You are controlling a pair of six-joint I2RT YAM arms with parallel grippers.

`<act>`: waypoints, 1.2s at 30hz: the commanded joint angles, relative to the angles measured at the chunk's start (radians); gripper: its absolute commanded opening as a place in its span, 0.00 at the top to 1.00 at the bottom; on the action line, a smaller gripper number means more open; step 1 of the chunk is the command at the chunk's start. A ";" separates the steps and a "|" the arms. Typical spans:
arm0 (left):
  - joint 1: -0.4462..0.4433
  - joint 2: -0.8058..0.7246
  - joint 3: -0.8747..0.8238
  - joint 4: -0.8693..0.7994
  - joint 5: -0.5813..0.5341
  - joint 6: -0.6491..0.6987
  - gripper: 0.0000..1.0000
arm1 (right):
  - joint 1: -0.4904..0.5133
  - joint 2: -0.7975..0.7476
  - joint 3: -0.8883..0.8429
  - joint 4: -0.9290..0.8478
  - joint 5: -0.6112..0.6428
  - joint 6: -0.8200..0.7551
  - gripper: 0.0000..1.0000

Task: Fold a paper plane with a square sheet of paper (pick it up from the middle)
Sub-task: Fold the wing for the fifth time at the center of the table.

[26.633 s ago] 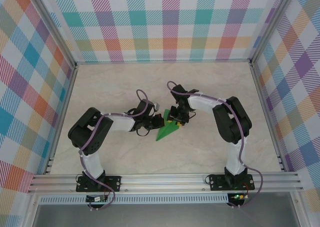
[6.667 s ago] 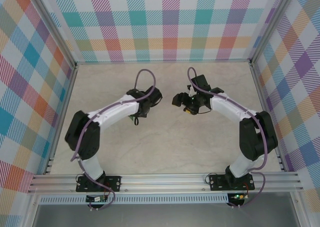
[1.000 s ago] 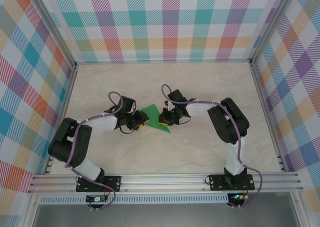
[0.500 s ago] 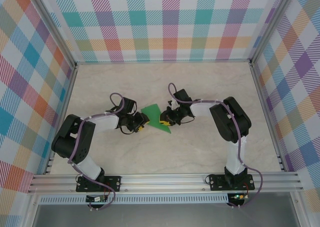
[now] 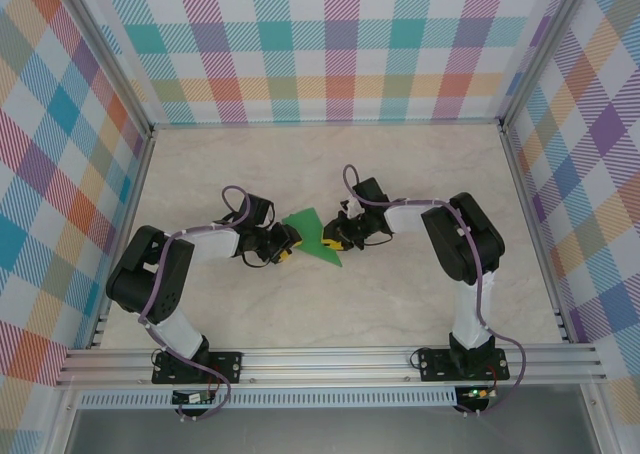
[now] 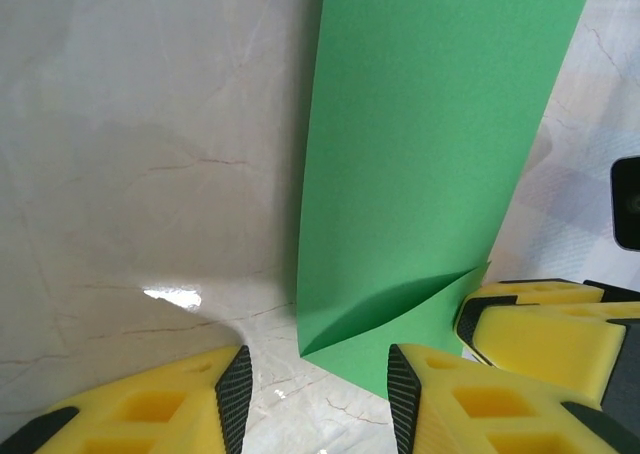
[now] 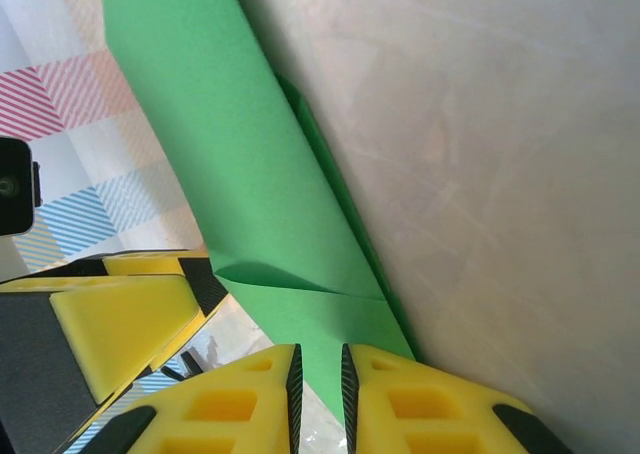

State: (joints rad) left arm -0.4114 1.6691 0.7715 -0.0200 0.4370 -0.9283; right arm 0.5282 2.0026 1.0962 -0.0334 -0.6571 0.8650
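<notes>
The paper point(image 5: 310, 231) lies between the arms, long axis pointing away from both wrists: the right gripper point(image 7: 320, 379) stands slightly open at its edge, and the left gripper point(image 6: 317, 384) stands spread astride its near corner.

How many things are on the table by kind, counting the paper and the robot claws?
Green folded paper: 1
Robot claws: 2, the left claw and the right claw
Total: 3
</notes>
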 commanded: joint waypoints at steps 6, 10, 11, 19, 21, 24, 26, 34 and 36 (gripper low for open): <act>-0.013 0.047 0.024 0.087 0.067 -0.022 0.60 | -0.017 0.035 -0.014 0.015 -0.027 0.036 0.80; -0.013 0.050 0.024 0.119 0.090 -0.030 0.63 | -0.020 0.038 -0.013 0.012 -0.027 0.039 0.80; -0.013 0.050 0.026 0.123 0.091 -0.030 0.64 | -0.023 0.039 -0.013 0.011 -0.029 0.040 0.80; -0.013 0.062 0.026 0.181 0.122 -0.041 0.71 | -0.026 0.036 -0.015 0.016 -0.035 0.042 0.80; -0.013 0.060 0.022 0.196 0.126 -0.041 0.73 | -0.030 0.032 -0.015 0.020 -0.037 0.039 0.79; -0.013 0.056 0.018 0.203 0.126 -0.037 0.75 | -0.032 0.020 -0.014 0.028 -0.036 0.023 0.76; -0.013 0.058 0.017 0.203 0.128 -0.034 0.79 | -0.031 0.004 -0.015 0.033 -0.032 0.006 0.72; -0.022 0.048 0.032 0.165 0.118 -0.041 0.92 | -0.023 -0.136 -0.063 0.028 0.078 -0.214 0.51; -0.027 0.044 0.047 0.131 0.112 -0.041 0.93 | -0.016 -0.189 -0.099 0.034 0.141 -0.289 0.44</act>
State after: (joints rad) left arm -0.4213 1.7226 0.7822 0.1509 0.5411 -0.9661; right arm 0.5095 1.9018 1.0294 -0.0013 -0.6132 0.7307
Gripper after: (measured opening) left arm 0.077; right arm 0.545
